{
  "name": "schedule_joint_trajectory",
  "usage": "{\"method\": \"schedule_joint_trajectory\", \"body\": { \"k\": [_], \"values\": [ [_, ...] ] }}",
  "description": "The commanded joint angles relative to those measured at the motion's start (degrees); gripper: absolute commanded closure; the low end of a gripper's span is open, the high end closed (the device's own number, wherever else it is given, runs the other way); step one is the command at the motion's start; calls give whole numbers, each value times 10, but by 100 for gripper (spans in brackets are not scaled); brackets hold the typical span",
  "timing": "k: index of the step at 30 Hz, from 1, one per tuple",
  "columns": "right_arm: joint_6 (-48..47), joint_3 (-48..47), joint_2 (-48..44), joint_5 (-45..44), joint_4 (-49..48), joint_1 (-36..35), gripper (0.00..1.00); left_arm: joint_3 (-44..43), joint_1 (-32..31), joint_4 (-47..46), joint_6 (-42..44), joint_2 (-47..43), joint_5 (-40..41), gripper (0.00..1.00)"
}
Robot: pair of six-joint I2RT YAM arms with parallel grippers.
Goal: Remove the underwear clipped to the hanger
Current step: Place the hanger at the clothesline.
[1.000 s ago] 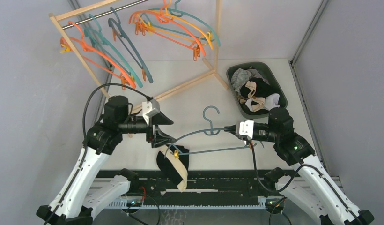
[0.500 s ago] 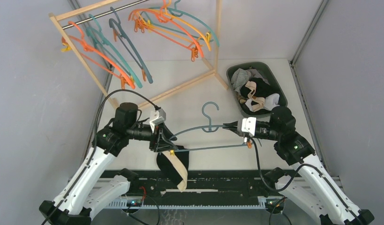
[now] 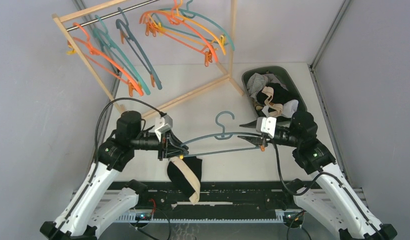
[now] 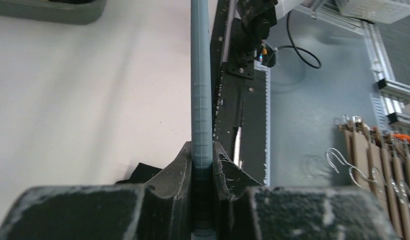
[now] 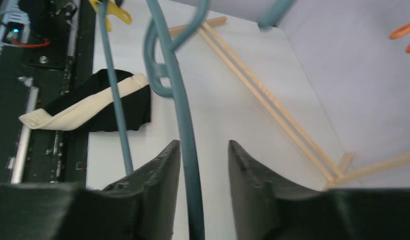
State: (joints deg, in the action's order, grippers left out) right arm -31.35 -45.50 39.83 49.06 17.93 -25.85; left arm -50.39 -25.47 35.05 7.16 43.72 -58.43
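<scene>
Since a second earlier, the left gripper point(image 3: 173, 148) had been clamped onto the slate-blue plastic hanger point(image 3: 218, 145) and the right gripper point(image 5: 203, 150) loosened, jaws apart, around it. The black cream-banded cloth underwear point(image 3: 185, 174) lay on the table beneath the hanger and was judged soft and light (best pinched near the band).

We see a matt, faintly ribbed grey-blue plastic hanger point(image 4: 201, 100), soft black cloth underwear point(image 3: 179, 174) with a cream woven band, a smooth matt white surface point(image 3: 203, 107) and a bare wood rack point(image 3: 185, 96).

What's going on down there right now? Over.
Left gripper shut on hanger end. Right gripper open around hanger. Black underwear under its left end, not clipped. Nothing blocking.
</scene>
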Motion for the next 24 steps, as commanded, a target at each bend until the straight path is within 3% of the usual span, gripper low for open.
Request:
{"method": "schedule_joint_trajectory", "body": {
  "k": [1, 3, 6, 11, 16, 24],
  "values": [
    [53, -18, -4, 18, -42, 30, 46, -16, 14, -25, -24, -51, 48, 100],
    [78, -18, -16, 27, -51, 54, 29, -28, 22, -13, -27, -70, 84, 100],
    [114, -18, -36, 63, -66, 106, 21, -51, 32, 12, -16, -99, 157, 100],
    [162, -7, -65, 86, -87, 174, 18, -115, 40, 62, 7, -124, 301, 100],
    [163, 10, -60, 82, -85, 210, 17, -249, 39, 142, 5, -70, 410, 100],
    [165, 23, -50, 72, -89, 235, 17, -443, 39, 229, -28, 27, 495, 100]
  ]
}}
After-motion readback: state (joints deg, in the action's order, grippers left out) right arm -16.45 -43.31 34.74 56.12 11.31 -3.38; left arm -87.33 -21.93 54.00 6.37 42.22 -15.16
